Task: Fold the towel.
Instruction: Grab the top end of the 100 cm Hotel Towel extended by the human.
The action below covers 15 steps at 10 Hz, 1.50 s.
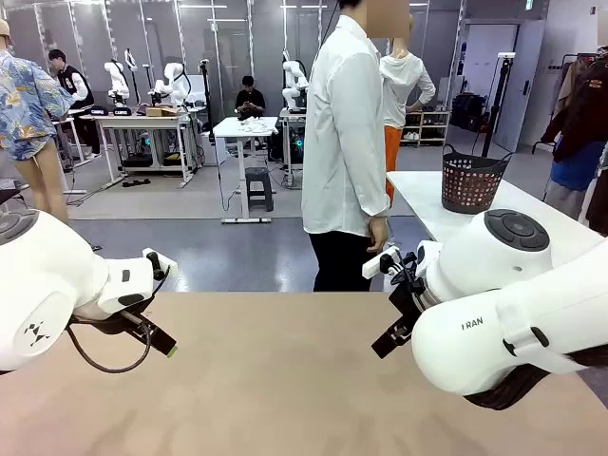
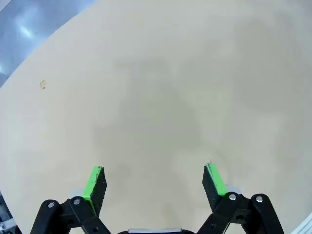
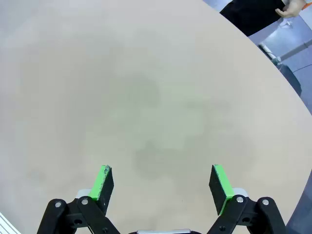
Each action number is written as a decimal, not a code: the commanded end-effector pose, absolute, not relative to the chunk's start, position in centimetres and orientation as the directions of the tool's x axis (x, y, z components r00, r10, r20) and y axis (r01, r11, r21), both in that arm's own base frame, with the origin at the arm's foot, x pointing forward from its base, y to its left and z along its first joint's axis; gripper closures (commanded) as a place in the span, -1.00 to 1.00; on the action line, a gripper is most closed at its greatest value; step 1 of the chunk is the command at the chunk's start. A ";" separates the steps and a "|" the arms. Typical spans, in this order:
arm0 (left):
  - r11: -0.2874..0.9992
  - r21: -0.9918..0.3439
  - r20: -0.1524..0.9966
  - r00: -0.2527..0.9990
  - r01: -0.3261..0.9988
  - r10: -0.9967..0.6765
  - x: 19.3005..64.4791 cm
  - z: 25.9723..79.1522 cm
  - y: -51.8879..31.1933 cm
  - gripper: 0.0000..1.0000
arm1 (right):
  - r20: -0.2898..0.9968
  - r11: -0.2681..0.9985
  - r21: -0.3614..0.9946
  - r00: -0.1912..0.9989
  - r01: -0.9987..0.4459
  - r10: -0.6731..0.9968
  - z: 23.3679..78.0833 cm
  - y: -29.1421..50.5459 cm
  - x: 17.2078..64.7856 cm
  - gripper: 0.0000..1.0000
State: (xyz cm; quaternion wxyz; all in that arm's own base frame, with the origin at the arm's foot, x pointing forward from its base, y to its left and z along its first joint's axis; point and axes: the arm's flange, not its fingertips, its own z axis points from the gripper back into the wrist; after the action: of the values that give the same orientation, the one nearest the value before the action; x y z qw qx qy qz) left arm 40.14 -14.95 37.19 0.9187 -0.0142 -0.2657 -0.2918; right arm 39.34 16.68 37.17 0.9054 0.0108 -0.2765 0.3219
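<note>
Above the bare tabletop (image 1: 275,380), the left tool (image 2: 153,178) at nine o'clock and the right tool (image 3: 163,181) at three hang spread wide. The towel is not yet laid here, and its whereabouts cannot be told. Recommendation: keep both tools spread until the person (image 1: 342,142) at twelve presents it flat.

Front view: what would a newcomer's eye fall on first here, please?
The white left arm and right arm come in from the lower corners, with the left end effector and right end effector both open above the tan table. Beyond its far edge stands a person in a white shirt. Farther right, a dark basket sits on a white table.
</note>
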 end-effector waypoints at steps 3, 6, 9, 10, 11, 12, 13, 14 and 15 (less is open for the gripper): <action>0.829 0.129 0.497 0.688 0.544 -0.529 40.1 37.2 -15.0 -1.00 | 0.508 0.792 -0.158 0.640 -0.589 0.577 37.2 16.7 39.3 -1.00; 0.829 0.129 0.497 0.688 0.544 -0.529 40.1 37.2 -15.0 -1.00 | 0.508 0.792 -0.158 0.640 -0.589 0.577 37.2 16.7 39.3 -1.00; 0.829 0.129 0.497 0.688 0.544 -0.529 40.1 37.2 -15.0 -1.00 | 0.508 0.792 -0.158 0.640 -0.589 0.577 37.2 16.7 39.3 -1.00; 0.834 0.092 0.478 0.711 0.544 -0.516 40.8 39.1 -13.9 -1.00 | 0.507 0.791 -0.160 0.638 -0.590 0.579 37.2 16.7 39.3 -1.00; 0.833 0.011 0.461 0.736 0.554 -0.496 41.2 41.7 -12.7 -1.00 | 0.523 0.794 -0.115 0.643 -0.597 0.560 40.1 15.6 39.6 -1.00; 0.836 -0.021 0.452 0.751 0.549 -0.482 41.4 43.4 -12.0 -1.00 | 0.525 0.786 -0.061 0.650 -0.616 0.550 41.0 15.5 39.7 -1.00; 0.829 -0.127 0.455 0.775 0.544 -0.438 41.7 46.5 -11.0 -1.00 | 0.517 0.771 -0.009 0.657 -0.637 0.549 43.4 14.7 39.9 -1.00; 0.805 -0.227 0.454 0.791 0.548 -0.410 41.5 48.8 -9.8 -1.00 | 0.508 0.752 0.053 0.666 -0.658 0.546 45.4 13.8 40.1 -1.00; 0.757 -0.380 0.452 0.820 0.532 -0.350 41.3 51.0 -8.2 -1.00 | 0.515 0.714 0.209 0.695 -0.669 0.501 47.3 11.9 40.1 -1.00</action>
State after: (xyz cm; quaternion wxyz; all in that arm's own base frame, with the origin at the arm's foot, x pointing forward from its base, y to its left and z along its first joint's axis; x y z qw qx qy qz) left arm 40.60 -10.18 49.72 0.9227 -0.1933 -0.2084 -0.2606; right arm 39.25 15.19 45.63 0.9036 0.1350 -0.2475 0.3227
